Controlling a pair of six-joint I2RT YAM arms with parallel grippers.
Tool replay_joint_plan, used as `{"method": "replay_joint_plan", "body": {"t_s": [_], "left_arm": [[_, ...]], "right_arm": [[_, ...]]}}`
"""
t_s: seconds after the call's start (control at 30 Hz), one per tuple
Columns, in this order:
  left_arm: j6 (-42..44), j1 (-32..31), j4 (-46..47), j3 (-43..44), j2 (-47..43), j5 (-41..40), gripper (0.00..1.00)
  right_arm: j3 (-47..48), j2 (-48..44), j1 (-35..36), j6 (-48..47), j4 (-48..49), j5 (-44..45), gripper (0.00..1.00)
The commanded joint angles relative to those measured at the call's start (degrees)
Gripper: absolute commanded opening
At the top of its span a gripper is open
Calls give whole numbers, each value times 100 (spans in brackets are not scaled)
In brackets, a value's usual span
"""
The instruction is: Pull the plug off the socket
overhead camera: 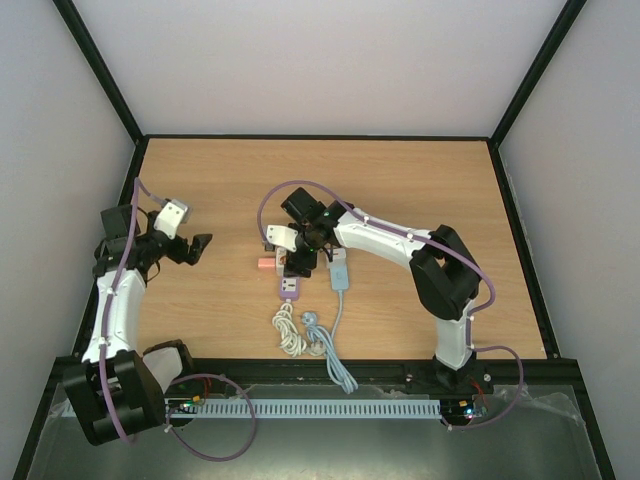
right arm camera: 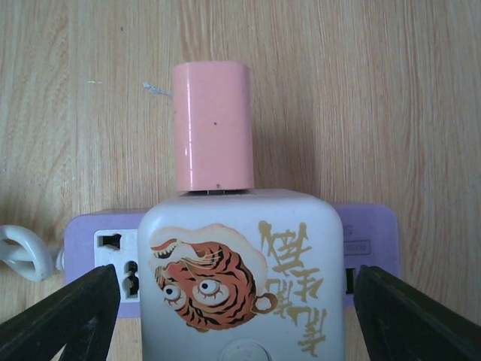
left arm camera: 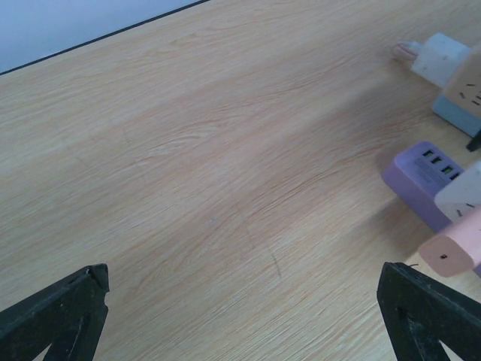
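Right gripper (right arm camera: 240, 320) spread, straddling white tiger plug (right arm camera: 240, 278) seated in purple socket strip (right arm camera: 86, 229) | risk, I judge: unheld strip lifts with the plug, or fingers snag pink block (right arm camera: 212, 128).

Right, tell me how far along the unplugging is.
Done: the right gripper straddles the white tiger adapter, jaws open. In hand: taking a grip; no contact shows yet. Remaining: the pull itself; the pink plug sits in the adapter, which sits on the purple strip. The left gripper hangs open, aside.
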Motion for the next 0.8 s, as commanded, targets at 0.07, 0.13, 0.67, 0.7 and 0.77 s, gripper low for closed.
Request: {"method": "replay_joint_plan", "body": {"t_s": [0.07, 0.13, 0.67, 0.7, 0.77], "left_arm": [[594, -15, -424, 126, 112, 788, 100], [885, -13, -622, 162, 181, 1053, 100], [3286, -1301, -1488, 496, 1601, 1851, 100], [3358, -1421, -1506, 547, 1696, 1774, 100], [3532, -1595, -1578, 629, 1894, 1689, 100]], "right_arm": [[5, 110, 25, -140, -50, 160, 76], [-9, 106, 24, -137, -42, 202, 71], [-774, -415, -349, -113, 190, 5, 38], [-815, -431, -360, -115, 180, 9, 37], [-881, -479, -369, -124, 180, 5, 35]]}}
